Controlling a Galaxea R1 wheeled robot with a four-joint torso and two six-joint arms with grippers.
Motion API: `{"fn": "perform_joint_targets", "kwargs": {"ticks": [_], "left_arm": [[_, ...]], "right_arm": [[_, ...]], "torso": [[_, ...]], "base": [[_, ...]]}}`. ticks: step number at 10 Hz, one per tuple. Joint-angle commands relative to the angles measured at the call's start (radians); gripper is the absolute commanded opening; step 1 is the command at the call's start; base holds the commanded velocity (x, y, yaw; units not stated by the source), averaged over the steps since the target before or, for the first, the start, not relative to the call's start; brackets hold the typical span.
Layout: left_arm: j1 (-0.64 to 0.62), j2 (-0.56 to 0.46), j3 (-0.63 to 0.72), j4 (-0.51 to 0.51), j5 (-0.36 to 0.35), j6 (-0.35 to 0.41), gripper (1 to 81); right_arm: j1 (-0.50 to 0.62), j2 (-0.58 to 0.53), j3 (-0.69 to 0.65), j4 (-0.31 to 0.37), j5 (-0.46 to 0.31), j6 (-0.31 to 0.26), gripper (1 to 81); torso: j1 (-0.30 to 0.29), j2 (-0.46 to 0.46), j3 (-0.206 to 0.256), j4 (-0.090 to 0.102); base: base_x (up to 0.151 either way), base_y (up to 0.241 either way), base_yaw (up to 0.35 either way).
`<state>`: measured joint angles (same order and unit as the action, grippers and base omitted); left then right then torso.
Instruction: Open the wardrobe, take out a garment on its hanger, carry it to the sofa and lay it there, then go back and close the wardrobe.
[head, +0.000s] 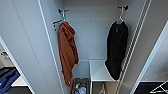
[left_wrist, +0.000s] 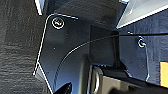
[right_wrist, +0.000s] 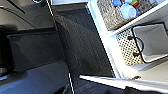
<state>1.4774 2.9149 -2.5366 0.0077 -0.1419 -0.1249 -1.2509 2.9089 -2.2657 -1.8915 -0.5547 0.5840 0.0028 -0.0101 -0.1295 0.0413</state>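
Both claws are open; garment (head: 116, 47) hangs at wardrobe's (head: 27, 47) right wall; reaching risks snagging orange hoodie (head: 67, 51).

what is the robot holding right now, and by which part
Nothing that can be seen: the black garment and the rust-orange hooded garment both hang on their hooks in the open wardrobe, untouched.

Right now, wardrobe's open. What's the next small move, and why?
Probably raise an arm toward the hanger of the black garment. The wardrobe already stands open, and the garment hangs from a hook at upper right, well apart from the rust-orange hooded one. Nothing is lifted off yet, so reaching for that hanger seems the sensible step.
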Motion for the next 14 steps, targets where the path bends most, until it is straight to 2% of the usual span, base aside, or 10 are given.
{"fn": "perform_joint_targets", "kwargs": {"ticks": [1, 4, 6, 7, 8, 11, 12, 13, 14], "left_arm": [[-0.038, 0.011, -0.027, 0.005, 0.053, 0.007, 81.1], [-0.041, 0.02, -0.051, 0.005, 0.053, 0.007, 81.1], [-0.039, 0.024, -0.051, 0.009, 0.051, 0.007, 81.1], [-0.039, 0.024, -0.051, 0.009, 0.051, 0.008, 81.1], [-0.039, 0.024, -0.051, 0.009, 0.051, 0.008, 81.1], [-0.039, 0.031, -0.05, 0.011, 0.05, 0.01, 81.1], [-0.039, 0.031, -0.048, 0.011, 0.05, 0.01, 81.1], [-0.038, 0.031, -0.047, 0.011, 0.051, 0.01, 81.1], [-0.038, 0.031, -0.047, 0.011, 0.05, 0.01, 81.1]], "right_arm": [[0.106, -0.018, 0.203, -0.182, -0.211, -0.003, 81.1], [0.15, 0.012, 0.224, -0.23, -0.256, 0.005, 81.1], [0.233, 0.041, 0.217, -0.227, -0.374, 0.016, 81.1], [0.256, 0.06, 0.195, -0.216, -0.445, 0.043, 81.1], [0.27, 0.074, 0.158, -0.215, -0.514, 0.121, 81.1], [0.268, 0.072, 0.008, -0.178, -0.628, 0.259, 81.1], [0.262, 0.056, -0.027, -0.175, -0.646, 0.313, 81.1], [0.259, 0.022, -0.056, -0.157, -0.648, 0.409, 81.1], [0.259, -0.004, -0.07, -0.124, -0.648, 0.448, 81.1]], "torso": [[0.0, 0.0, 0.0, 0.0], [0.0, 0.0, 0.0, 0.0], [0.0, 0.0, 0.0, 0.0], [0.0, 0.0, 0.0, 0.0], [0.0, 0.0, 0.0, 0.0], [0.0, 0.0, 0.0, 0.0], [0.0, 0.0, 0.0, 0.0], [0.0, 0.0, 0.0, 0.0], [0.0, 0.0, 0.0, 0.0]], "base": [[0.0, 0.0, 0.0], [0.0, 0.0, 0.0], [0.0, 0.0, 0.0], [0.0, 0.0, 0.0], [0.0, 0.0, 0.0], [0.0, 0.0, 0.0], [0.0, 0.0, 0.0], [0.0, 0.0, 0.0], [0.0, 0.0, 0.0]]}}
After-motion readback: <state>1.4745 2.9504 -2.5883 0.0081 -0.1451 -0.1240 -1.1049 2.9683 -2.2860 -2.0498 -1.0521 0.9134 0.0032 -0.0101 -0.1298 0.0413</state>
